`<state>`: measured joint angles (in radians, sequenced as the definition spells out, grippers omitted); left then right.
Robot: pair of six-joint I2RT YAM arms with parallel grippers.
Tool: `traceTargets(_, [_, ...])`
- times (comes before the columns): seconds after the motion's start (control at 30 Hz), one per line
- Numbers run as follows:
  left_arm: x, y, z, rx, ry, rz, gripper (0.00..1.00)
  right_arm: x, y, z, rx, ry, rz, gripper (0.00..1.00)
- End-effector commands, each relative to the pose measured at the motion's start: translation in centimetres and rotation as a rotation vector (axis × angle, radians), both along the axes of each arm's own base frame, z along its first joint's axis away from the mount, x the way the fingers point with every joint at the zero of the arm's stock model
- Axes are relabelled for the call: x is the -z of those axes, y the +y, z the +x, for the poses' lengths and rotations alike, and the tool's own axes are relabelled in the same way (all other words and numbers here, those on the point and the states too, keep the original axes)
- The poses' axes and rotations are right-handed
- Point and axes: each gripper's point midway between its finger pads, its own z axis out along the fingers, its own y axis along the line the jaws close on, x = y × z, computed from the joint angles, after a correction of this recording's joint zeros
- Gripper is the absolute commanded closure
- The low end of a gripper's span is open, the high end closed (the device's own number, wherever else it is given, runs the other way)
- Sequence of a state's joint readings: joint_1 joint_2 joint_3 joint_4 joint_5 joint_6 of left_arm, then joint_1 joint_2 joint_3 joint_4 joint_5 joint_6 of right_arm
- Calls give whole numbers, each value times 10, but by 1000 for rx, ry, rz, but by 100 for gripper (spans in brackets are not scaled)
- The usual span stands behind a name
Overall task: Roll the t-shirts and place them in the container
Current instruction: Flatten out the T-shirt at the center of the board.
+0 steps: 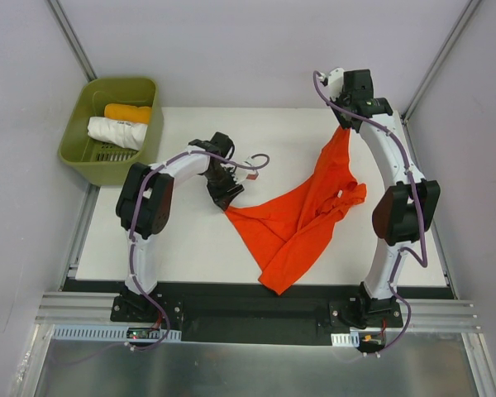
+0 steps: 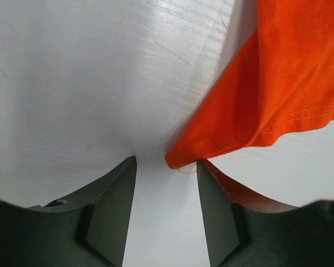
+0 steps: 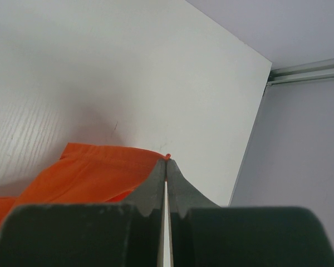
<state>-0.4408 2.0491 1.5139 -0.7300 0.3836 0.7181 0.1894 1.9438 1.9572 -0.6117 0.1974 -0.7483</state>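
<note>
A: How far along?
B: A white roll (image 1: 116, 132) and a yellow roll (image 1: 127, 113) lie in the green basket (image 1: 76, 155); the orange t-shirt (image 1: 302, 225) sprawls crumpled on the desk (image 1: 174, 244) — not yet rolled.
A: And the pincers?
B: Right pincer (image 3: 167, 162) clamps one corner, lifted at the far edge; left pincer (image 2: 167, 167) stands half open — another corner between its jaws.
</note>
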Motion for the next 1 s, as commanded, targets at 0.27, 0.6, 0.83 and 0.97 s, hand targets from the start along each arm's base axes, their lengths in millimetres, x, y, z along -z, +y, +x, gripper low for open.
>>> traceTargets(0.27, [0, -10, -8, 77, 11, -31, 74, -6, -3, 0, 16, -11, -4, 99])
traceTargets(0.6, [-91, 5, 17, -75, -74, -100, 100, -38, -9, -3, 5, -63, -34, 99])
traceTargets(0.83, [-216, 40, 40, -209, -287, -139, 100, -114, -21, -30, -47, -117, -61, 99])
traceTargets(0.97, [-270, 59, 30, -243, -374, -145, 100, -165, -31, -57, -30, -222, -73, 99])
